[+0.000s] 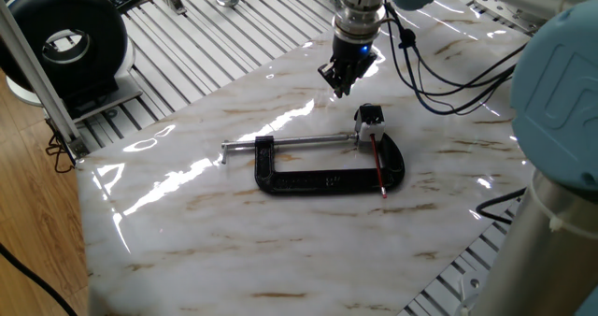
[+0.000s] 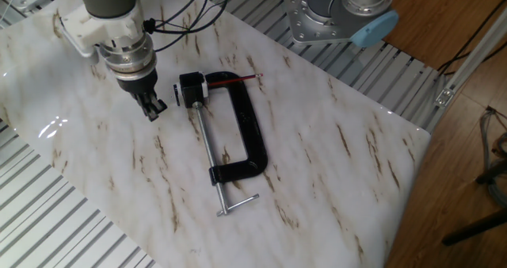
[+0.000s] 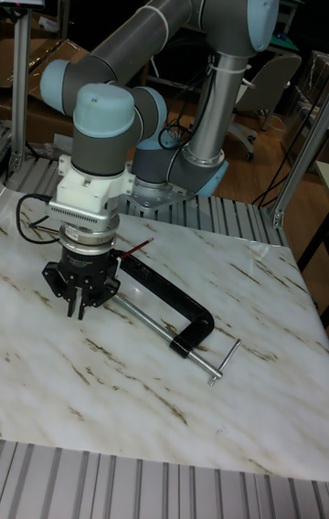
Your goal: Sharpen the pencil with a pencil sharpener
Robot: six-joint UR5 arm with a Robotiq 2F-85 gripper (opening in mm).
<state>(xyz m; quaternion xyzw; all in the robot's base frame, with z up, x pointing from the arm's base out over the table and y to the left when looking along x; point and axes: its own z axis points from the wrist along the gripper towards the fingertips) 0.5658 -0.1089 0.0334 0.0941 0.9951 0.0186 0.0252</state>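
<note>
The red pencil (image 1: 377, 165) lies across the black C-clamp (image 1: 322, 179), one end at the pencil sharpener (image 1: 370, 118), a small white block with a black top by the clamp's screw end. In the other fixed view the pencil (image 2: 234, 78) runs right from the sharpener (image 2: 191, 88). My gripper (image 1: 338, 82) hangs just above the marble, a short way beyond the sharpener and apart from it, fingers slightly open and holding nothing. In the other fixed view the gripper (image 2: 154, 112) is left of the sharpener. In the tall view the gripper (image 3: 79, 304) hides the sharpener; the pencil (image 3: 139, 249) shows behind it.
The clamp's silver screw rod (image 2: 210, 161) reaches toward the left and ends in a crossbar (image 2: 238, 204). Cables (image 1: 439, 68) trail from the wrist over the marble. A black round device (image 1: 65, 40) stands off the slab at the left; ribbed aluminium (image 1: 215, 45) surrounds the slab.
</note>
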